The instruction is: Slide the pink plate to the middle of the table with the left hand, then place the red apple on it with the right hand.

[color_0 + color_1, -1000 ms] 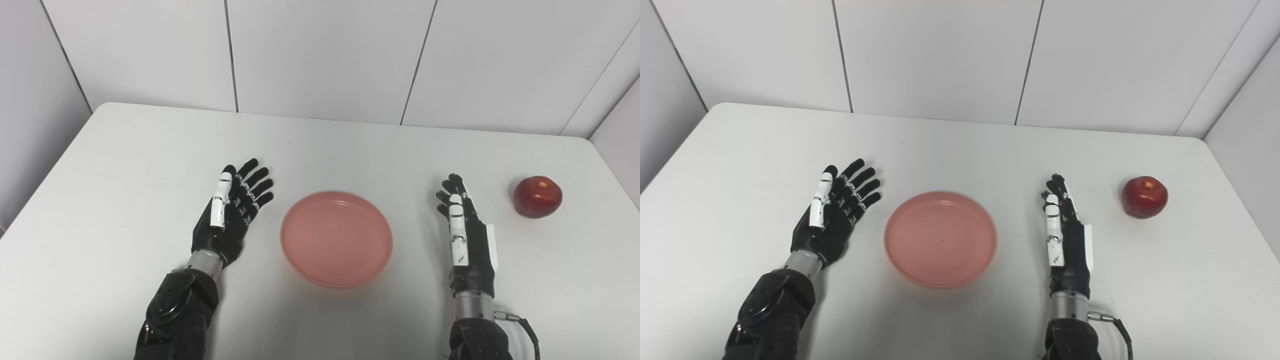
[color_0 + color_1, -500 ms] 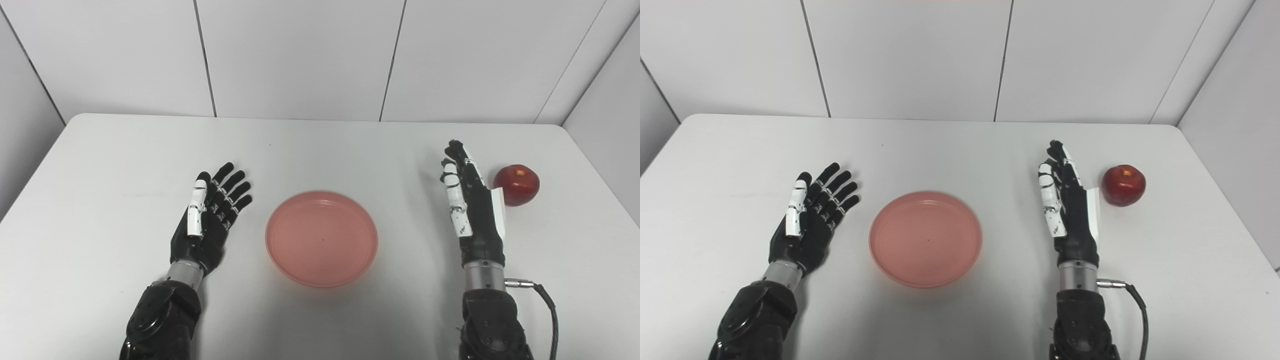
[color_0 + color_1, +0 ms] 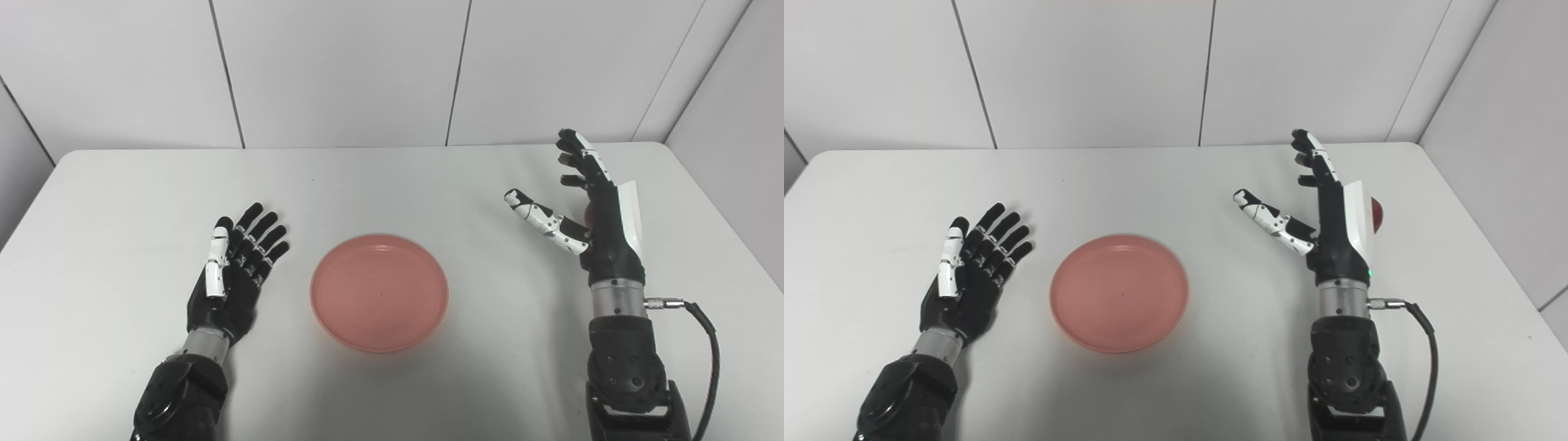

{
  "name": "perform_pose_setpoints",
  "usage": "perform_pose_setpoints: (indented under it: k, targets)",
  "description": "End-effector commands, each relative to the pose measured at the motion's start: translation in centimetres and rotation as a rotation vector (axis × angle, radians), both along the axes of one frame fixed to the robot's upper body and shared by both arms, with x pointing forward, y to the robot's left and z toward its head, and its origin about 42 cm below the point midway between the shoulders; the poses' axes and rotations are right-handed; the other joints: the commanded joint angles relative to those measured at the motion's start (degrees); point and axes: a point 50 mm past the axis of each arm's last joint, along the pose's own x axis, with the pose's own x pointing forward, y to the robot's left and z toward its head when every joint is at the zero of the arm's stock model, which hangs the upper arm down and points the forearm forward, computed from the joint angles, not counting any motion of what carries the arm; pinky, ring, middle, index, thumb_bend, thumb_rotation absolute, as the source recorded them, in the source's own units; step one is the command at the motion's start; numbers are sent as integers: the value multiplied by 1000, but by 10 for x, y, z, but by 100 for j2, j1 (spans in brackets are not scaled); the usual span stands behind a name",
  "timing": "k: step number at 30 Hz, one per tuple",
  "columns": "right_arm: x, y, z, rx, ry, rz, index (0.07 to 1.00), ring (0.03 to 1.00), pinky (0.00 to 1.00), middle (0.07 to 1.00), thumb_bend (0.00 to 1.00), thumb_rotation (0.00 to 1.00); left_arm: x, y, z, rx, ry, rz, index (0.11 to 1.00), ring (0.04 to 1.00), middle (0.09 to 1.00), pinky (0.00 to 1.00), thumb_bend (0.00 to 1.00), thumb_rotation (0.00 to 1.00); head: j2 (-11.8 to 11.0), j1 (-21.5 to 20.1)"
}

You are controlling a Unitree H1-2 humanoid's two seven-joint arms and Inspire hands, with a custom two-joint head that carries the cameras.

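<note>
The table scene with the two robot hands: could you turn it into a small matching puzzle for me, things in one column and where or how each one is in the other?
Things:
1. pink plate
2. red apple
3. left hand
4. right hand

Descriptions:
A. mostly hidden behind a hand
B. open, resting beside the plate, touching nothing
C. empty, near the middle of the table
D. raised, fingers spread, in front of the fruit

Pairs: 1-C, 2-A, 3-B, 4-D
</note>
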Motion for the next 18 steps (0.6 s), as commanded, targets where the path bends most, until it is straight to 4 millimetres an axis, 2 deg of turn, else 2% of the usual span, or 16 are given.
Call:
perform_pose_setpoints:
  k: [1,5,8,18]
  targets:
    - [4,-7,24,-37,-64,-20,864,818,757,842,790,364,5,5,5,3,-38,4,878,880,887,889,413,1000,4,-14]
    - [6,-15,32,-82,-59,-48,876,825,762,849,815,339,6,9,2,-8,-36,0,884,888,895,904,413,1000,-20,-119]
    - [8,-24,37,-141,-46,-78,883,831,750,856,843,386,6,12,0,-11,-35,-1,889,890,898,908,414,1000,-32,-168]
    - [14,-53,44,-243,32,-182,904,862,771,885,952,457,8,16,-1,-13,-38,2,885,882,887,898,410,1000,-47,-316]
